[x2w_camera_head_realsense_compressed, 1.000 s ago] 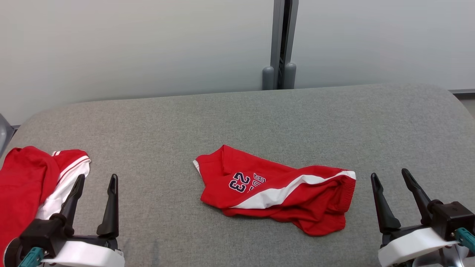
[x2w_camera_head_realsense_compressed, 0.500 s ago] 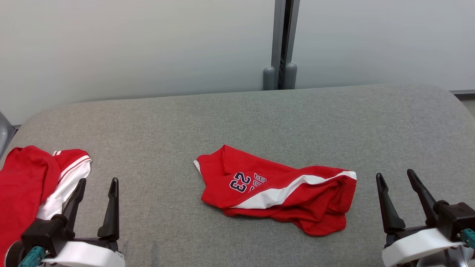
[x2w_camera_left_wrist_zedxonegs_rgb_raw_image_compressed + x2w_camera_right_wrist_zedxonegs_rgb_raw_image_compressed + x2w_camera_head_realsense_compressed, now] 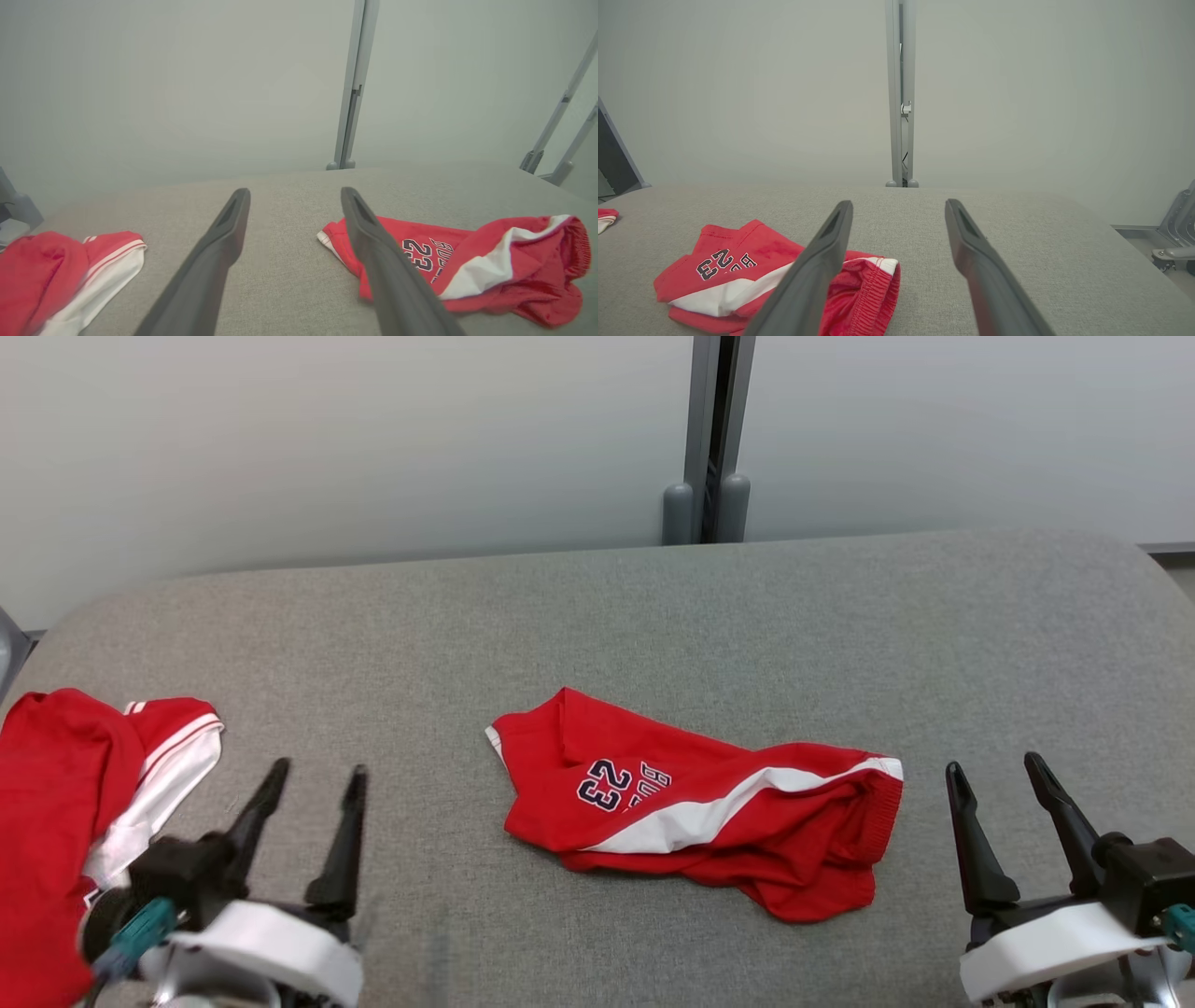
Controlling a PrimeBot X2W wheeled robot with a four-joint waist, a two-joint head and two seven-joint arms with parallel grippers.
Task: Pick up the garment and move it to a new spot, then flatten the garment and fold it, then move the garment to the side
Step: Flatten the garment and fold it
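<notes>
Nothing done yet: red shorts (image 3: 695, 812) lie crumpled on the counter (image 3: 597, 616), left gripper (image 3: 317, 767) and right gripper (image 3: 991, 763) both wide, empty.

The garment (image 3: 691, 803) between the two pairs of fingers is bright red, with a broad white diagonal stripe and a navy "23" edged in white. The left fingers (image 3: 344, 840) and right fingers (image 3: 966, 840) are black, on white housings (image 3: 1046, 943). Just outside the left fingers, a second garment (image 3: 65, 784) is red with a white panel and thin red-and-white stripes. The desk (image 3: 597, 616) is heathered grey.
</notes>
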